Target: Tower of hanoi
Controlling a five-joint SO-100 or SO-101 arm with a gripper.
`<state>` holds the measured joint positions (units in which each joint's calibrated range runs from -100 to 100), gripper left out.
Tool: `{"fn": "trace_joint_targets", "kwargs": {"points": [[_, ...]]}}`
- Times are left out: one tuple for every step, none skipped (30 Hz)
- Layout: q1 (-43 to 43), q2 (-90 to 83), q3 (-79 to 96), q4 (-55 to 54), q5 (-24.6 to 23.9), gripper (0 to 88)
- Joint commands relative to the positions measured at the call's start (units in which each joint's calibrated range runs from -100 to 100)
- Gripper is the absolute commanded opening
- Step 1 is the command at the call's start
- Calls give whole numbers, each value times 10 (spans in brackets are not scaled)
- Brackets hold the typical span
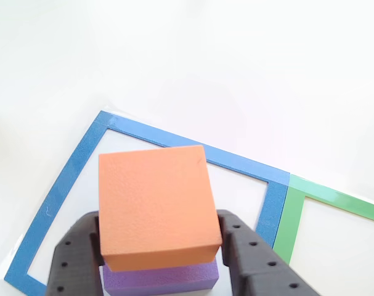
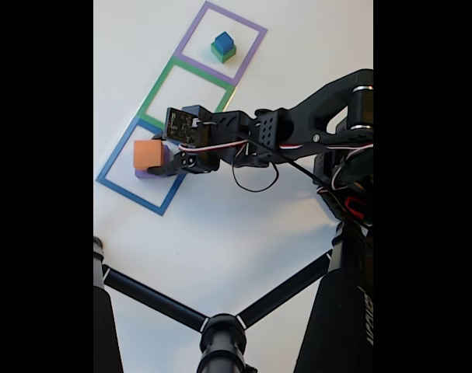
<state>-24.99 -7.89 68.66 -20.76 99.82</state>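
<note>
The orange block point(image 1: 154, 203) rests on the flat purple block point(image 1: 162, 279) inside the blue square outline point(image 1: 69, 176). My gripper point(image 1: 157, 217) has one black finger against each side of the orange block, with no gap showing. In the fixed view the gripper point(image 2: 164, 155) reaches from the right to the orange block point(image 2: 148, 153), with the purple block point(image 2: 145, 173) under it. The small blue cube point(image 2: 222, 40) sits on the green block point(image 2: 224, 54) inside the purple outline point(image 2: 190, 39).
A green square outline point(image 2: 159, 92) lies between the blue outline point(image 2: 111, 175) and the purple one; its corner also shows in the other view point(image 1: 297, 213). Black tripod legs point(image 2: 154, 299) cross the white table at the bottom. The arm's body point(image 2: 344, 155) stands at the right.
</note>
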Motion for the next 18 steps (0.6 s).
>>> {"fn": "trace_joint_targets", "kwargs": {"points": [[3,-1,-1,-17,2,82],[4,-1,-1,-17,2,82],[4,1,-1,-17,2,82],[4,3,-1,-17,2,82],[4,5,-1,-18,2,82],[4,7,-1,-18,2,82],[3,9,-1,-18,2,82],[3,12,-2,-20,2,82],[3,15,-3,-21,2,82],[2,19,-4,-23,2,82],[2,22,-6,-25,2,82],[3,26,-7,-27,2,82],[4,29,-7,-29,2,82],[5,33,-7,-32,2,82],[5,35,-7,-34,2,83],[5,37,-8,-35,2,85],[6,38,-8,-38,2,89],[6,40,-8,-39,2,99]]}}
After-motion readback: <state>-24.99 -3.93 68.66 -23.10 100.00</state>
